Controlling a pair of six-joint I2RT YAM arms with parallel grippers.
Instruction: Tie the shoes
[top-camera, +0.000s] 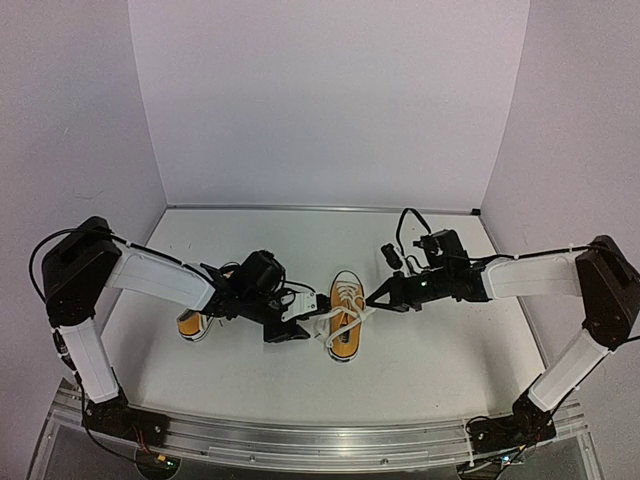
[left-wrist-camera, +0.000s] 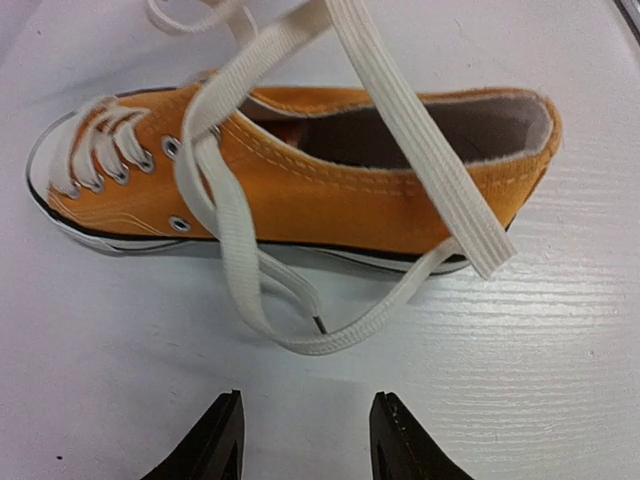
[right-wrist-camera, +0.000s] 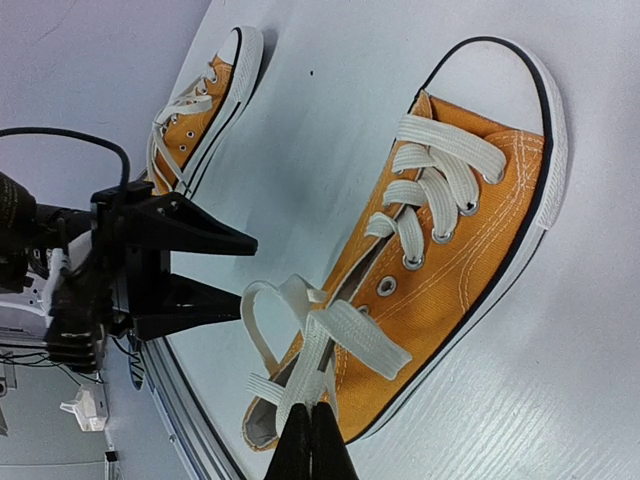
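Beside the middle shoe (top-camera: 345, 318), left claw (left-wrist-camera: 305, 445) low, half-open and empty; right claw (right-wrist-camera: 312, 445) tight on its lace (right-wrist-camera: 355, 340).

Pair of small orange-yellow canvas sneakers, white rubber soles and toe caps, both upright on white surface (top-camera: 430, 370).
Middle sneaker (top-camera: 345, 318): toe pointing away, white laces (right-wrist-camera: 330, 335) untied, loose loops spilling over side, one strand lifted across opening.
Second sneaker (top-camera: 190, 324): well apart to left, laces loose too.

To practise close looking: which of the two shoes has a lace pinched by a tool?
The middle shoe: the right tool pinches its lace. The other shoe, at left, is in no tool's grip.
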